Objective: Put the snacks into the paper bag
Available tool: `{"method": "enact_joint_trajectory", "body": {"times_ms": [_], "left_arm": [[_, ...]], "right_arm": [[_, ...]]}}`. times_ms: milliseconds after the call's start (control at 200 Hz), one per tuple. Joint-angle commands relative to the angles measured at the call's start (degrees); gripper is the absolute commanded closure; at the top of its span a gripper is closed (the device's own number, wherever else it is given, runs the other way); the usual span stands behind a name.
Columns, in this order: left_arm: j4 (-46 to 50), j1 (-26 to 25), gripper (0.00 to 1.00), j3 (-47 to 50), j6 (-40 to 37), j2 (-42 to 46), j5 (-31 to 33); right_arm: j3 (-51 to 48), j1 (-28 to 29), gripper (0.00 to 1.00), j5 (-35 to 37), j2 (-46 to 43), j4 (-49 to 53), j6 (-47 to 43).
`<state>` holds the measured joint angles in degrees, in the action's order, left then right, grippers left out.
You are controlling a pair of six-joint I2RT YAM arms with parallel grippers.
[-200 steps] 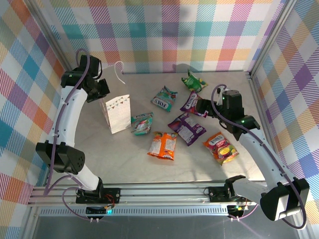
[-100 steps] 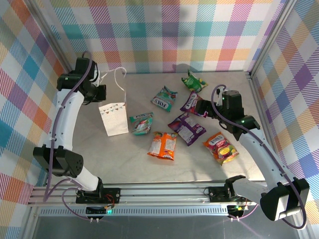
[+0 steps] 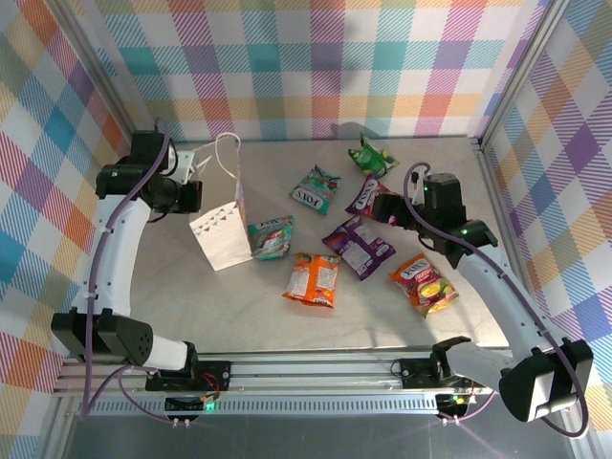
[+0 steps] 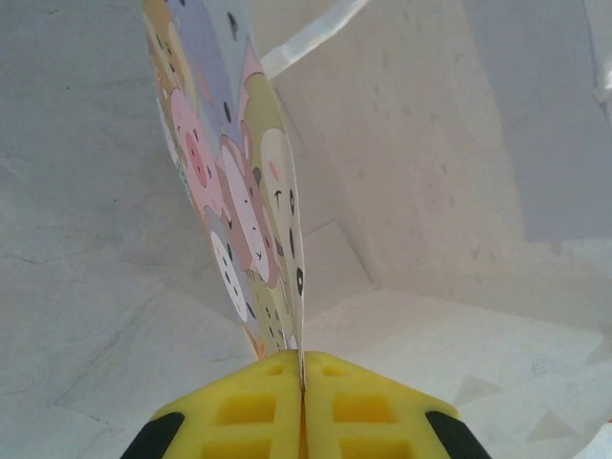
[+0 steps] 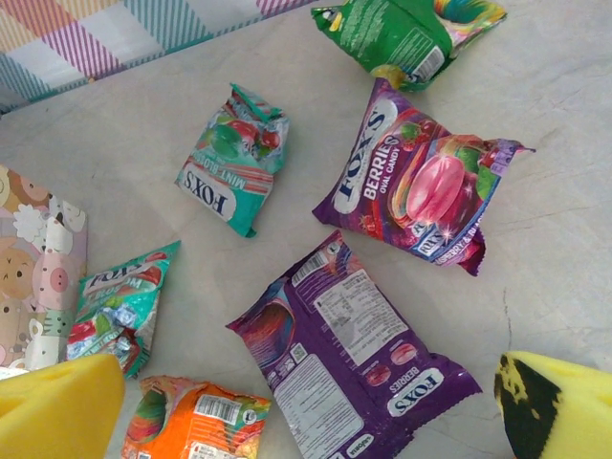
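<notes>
The paper bag (image 3: 222, 232) stands at the left, its mouth pulled wide. My left gripper (image 3: 187, 188) is shut on its rim; in the left wrist view the yellow pads (image 4: 249, 411) pinch the animal-print wall (image 4: 239, 210), with the white inside (image 4: 430, 191) to the right. Several snacks lie on the table: a teal packet (image 3: 273, 236) touching the bag, orange (image 3: 314, 279), purple (image 3: 359, 247), pink-orange (image 3: 424, 280), teal (image 3: 314, 188), purple Berries (image 3: 368, 196), green (image 3: 371, 156). My right gripper (image 5: 306, 421) hangs open over the purple packet (image 5: 354, 354).
Checked walls close the table at the back and both sides. The bag's white cord handle (image 3: 226, 151) loops up behind it. Bare grey tabletop (image 3: 239, 306) stretches between the packets and the arm bases at the near edge.
My left gripper has moved slightly nearer, drawing the bag's rim with it; the bag has turned and its mouth has widened. The right arm has barely moved.
</notes>
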<state>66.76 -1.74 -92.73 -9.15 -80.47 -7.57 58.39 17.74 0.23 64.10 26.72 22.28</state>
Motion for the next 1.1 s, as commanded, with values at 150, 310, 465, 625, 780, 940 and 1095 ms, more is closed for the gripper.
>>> {"method": "enact_joint_trajectory", "body": {"times_ms": [150, 310, 465, 625, 780, 940, 1095], "left_arm": [[3.23, 0.49, 0.82, 0.62, -3.4, 2.16, 6.12], [2.96, 0.57, 0.64, 1.56, -3.55, 3.53, 7.07], [2.19, 0.54, 0.55, 1.9, -2.14, 4.68, 6.83], [2.52, 0.56, 0.49, 0.66, -0.88, 5.62, 4.22], [3.21, 0.6, 0.47, 0.61, 4.09, 5.15, 5.36], [0.62, 0.62, 0.47, 3.1, 8.99, 6.51, 2.51], [-3.74, 0.67, 0.46, 7.39, 12.07, 10.37, -1.57]], "right_arm": [[2.61, 1.99, 0.01, -1.59, 1.43, 0.68, 1.1], [2.98, 2.72, 0.01, -1.45, 1.55, 1.38, 0.74], [3.07, 3.77, 0.01, -1.72, 1.95, 1.19, 1.05], [3.13, 5.13, 0.01, -2.16, 2.83, 0.45, 1.68], [4.09, 6.79, 0.01, -3.46, 4.98, 0.07, 2.32], [5.37, 9.04, 0.01, -4.03, 7.3, -0.63, 2.4], [6.06, 10.35, 0.01, -5.62, 9.69, -2.23, 3.12]]}}
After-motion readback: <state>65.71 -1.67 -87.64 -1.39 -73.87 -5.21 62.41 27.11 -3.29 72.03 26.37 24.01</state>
